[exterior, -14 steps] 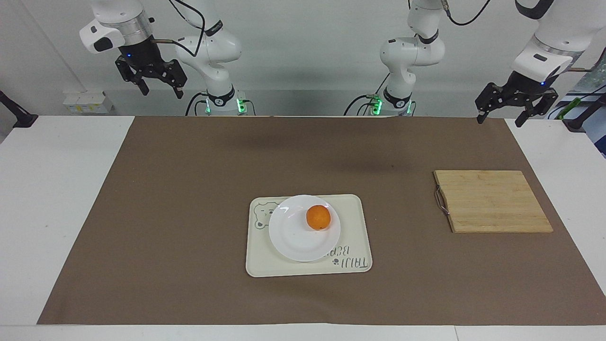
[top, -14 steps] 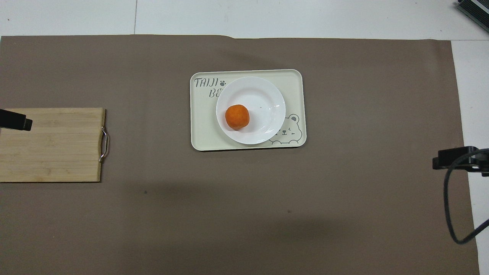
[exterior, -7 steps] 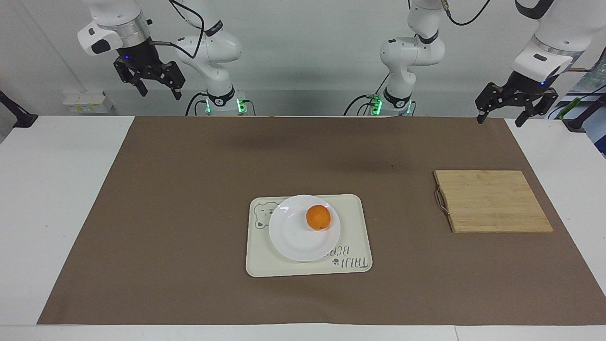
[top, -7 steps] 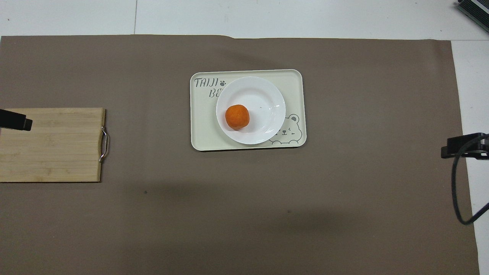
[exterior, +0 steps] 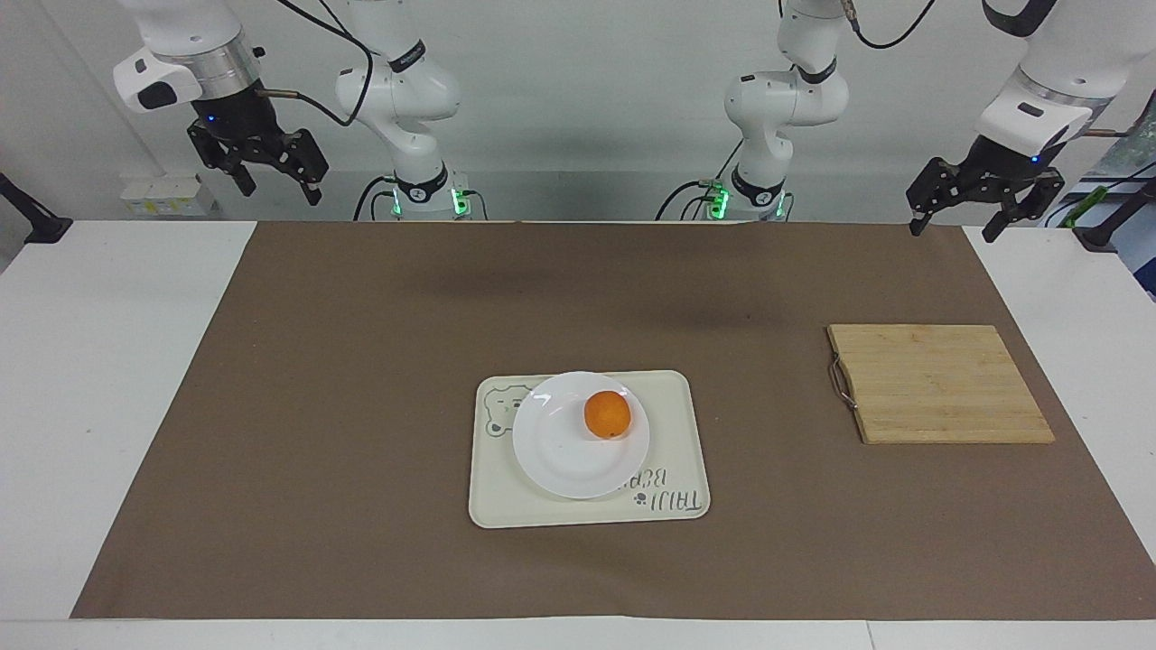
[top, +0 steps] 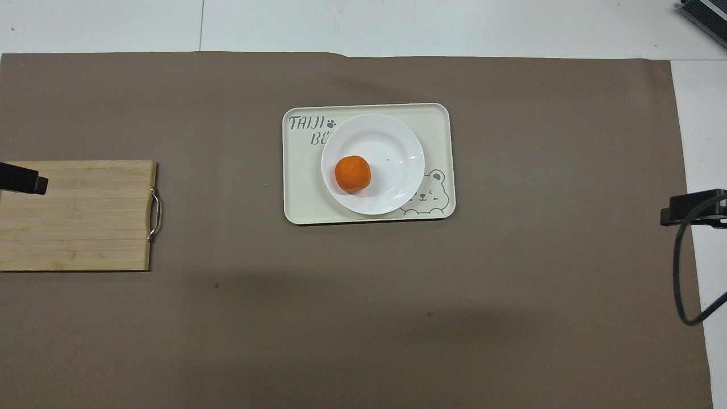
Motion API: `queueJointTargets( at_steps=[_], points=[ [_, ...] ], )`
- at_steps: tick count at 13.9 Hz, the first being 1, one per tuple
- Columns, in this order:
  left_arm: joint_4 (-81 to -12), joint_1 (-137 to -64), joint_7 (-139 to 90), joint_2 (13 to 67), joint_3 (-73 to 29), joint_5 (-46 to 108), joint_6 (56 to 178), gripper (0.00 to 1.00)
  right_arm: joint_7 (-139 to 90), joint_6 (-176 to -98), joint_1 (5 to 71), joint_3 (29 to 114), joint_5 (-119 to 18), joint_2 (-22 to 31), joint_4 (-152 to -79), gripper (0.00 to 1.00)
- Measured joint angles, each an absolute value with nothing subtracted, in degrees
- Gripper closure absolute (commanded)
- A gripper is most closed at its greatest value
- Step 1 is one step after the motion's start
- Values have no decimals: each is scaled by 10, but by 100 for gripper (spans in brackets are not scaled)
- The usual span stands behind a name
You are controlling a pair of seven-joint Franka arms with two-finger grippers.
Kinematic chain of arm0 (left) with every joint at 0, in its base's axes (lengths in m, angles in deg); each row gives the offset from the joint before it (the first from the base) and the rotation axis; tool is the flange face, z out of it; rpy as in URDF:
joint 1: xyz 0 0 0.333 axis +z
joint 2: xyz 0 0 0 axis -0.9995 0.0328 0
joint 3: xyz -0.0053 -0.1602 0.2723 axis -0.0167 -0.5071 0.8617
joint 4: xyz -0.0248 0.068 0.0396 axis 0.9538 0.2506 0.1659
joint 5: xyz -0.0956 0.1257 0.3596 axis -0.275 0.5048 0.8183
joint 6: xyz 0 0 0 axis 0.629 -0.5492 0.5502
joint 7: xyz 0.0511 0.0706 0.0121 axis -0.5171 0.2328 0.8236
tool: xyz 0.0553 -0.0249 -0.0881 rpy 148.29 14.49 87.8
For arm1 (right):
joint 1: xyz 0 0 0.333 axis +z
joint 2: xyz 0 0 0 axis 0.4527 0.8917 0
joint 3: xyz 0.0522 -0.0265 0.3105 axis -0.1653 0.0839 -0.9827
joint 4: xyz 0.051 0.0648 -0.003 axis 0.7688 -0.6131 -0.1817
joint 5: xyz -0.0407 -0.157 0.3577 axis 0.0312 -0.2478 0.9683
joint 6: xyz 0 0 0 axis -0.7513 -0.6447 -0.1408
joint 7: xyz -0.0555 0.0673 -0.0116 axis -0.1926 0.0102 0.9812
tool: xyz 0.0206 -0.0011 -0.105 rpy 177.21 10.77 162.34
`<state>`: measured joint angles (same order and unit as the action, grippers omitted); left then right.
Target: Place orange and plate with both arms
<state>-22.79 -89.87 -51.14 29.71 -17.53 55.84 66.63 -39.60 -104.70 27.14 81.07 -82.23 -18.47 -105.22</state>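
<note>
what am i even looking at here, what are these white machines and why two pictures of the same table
These are two white robot arms, each ending in a black two-finger gripper. One picture is taken from across the table, facing the robots; the other from high above their own end, looking down, so the table appears turned around.

On the brown mat lies a cream tray with a bear print. On it sits a white plate, and on the plate an orange. A wooden cutting board lies toward the left arm's end of the table.

Nothing is held. The left gripper and the right gripper both hang open in the air, high up at the table's two sides, away from the tray.
</note>
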Motion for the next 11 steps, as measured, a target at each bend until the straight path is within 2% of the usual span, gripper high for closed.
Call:
queueJointTargets(
  at_steps=[11],
  points=[
    [-228, -899, -511, 297, -175, 558, 666, 0, -387, -1047, 272, 787, -822, -185, -1052, 0]
  ],
)
